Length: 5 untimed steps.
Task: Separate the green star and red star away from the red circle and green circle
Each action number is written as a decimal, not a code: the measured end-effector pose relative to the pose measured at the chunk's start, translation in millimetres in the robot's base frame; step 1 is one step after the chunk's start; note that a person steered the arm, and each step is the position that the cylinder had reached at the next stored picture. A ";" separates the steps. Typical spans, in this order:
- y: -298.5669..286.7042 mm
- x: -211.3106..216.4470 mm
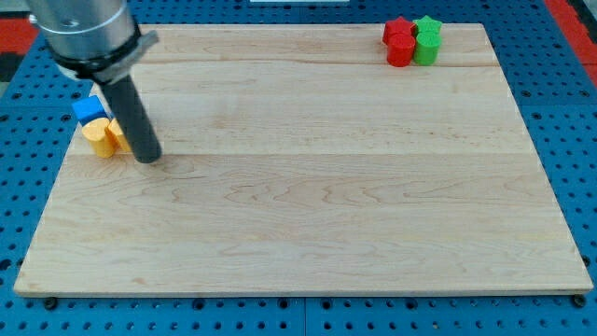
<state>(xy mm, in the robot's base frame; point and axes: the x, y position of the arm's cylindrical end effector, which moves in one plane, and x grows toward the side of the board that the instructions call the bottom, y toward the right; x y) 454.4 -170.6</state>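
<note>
At the view's top right corner of the board four blocks sit packed together. The red star (397,29) and green star (428,26) are at the back. The red circle (401,50) and green circle (425,48) are right in front of them, touching. My tip (148,158) rests on the board at the view's left, far from this cluster, just right of the yellow blocks.
A blue cube (90,110) and two yellow blocks (97,136) (116,135) lie by the left edge of the wooden board (308,205), left of the rod. A blue perforated table surrounds the board.
</note>
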 end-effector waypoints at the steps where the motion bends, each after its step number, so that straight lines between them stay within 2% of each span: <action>1: 52.8 12.0; 2: 115.0 16.9; 4: 116.6 16.3; 5: 164.4 16.3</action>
<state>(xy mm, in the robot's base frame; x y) 470.7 -6.3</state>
